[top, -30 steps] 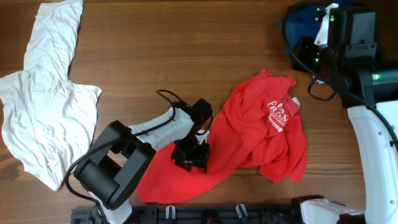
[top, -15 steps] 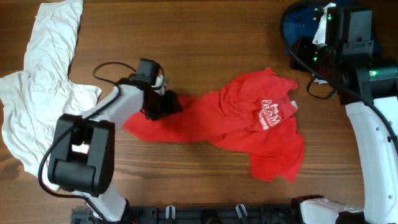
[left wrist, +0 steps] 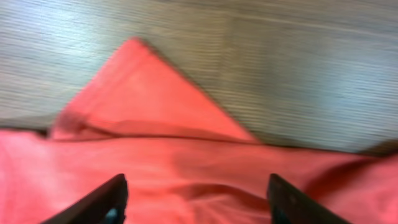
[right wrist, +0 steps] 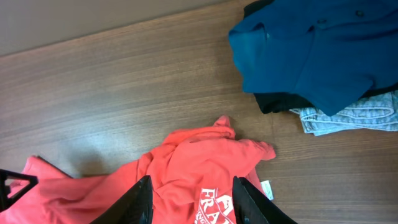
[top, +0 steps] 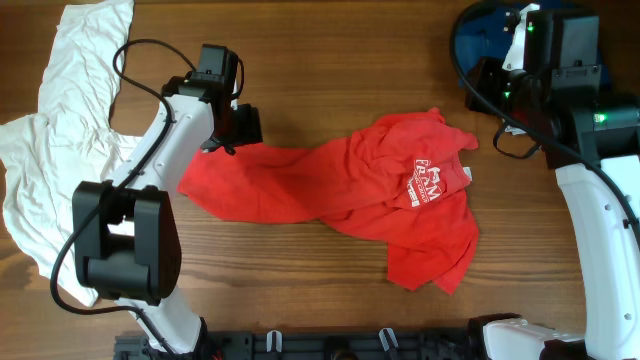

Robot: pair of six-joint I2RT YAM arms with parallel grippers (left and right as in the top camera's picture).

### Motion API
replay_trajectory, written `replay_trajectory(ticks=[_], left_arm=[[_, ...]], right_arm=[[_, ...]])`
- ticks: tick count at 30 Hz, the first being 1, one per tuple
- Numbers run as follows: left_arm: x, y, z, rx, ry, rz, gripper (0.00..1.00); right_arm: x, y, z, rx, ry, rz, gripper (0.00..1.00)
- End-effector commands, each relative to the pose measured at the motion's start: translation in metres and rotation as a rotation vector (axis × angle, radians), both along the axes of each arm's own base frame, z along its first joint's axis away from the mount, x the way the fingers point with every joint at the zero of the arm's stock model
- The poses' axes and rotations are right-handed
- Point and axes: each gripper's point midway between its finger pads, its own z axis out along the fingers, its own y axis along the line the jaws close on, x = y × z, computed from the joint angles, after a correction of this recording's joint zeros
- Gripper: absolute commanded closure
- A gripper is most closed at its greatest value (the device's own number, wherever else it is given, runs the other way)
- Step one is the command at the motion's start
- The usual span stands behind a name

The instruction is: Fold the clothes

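Bench (top: 330,60) wood carries the shirt (top: 330,190), still bunched and twisted. Over its corner the left gripper (left wrist: 198,190) gapes; the right gripper (right wrist: 191,186) gapes empty.

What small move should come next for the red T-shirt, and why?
Probably bring the left gripper down to the left corner of the red T-shirt and close on it: the left gripper is open over a corner lying flat.

1 wooden table (top: 350,60) carries 1 red T-shirt (top: 340,185), 1 white shirt (top: 60,150), 1 dark blue shirt (right wrist: 311,43), 1 black piece (right wrist: 280,101) and 1 grey piece (right wrist: 348,118). 2 robot arms: left arm (top: 165,150), right arm (top: 590,210).
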Motion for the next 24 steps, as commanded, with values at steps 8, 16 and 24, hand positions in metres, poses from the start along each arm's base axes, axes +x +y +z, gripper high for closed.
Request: replay_trajectory(ticks=[8,16,24], left_arm=[[0.01,0.051,-0.008,0.022,-0.018,0.46,0.62],[0.009,0.063,-0.036,0.007,0.042,0.561,0.46],[0.0,0.063,-0.041,0.017,0.082,0.555,0.41]], right_arm=[[0.01,0.002,-0.009,-0.011,0.02,0.017,0.57],[0.017,0.003,-0.026,-0.022,0.067,0.023,0.56],[0.017,0.003,-0.026,-0.033,0.066,0.037,0.53]])
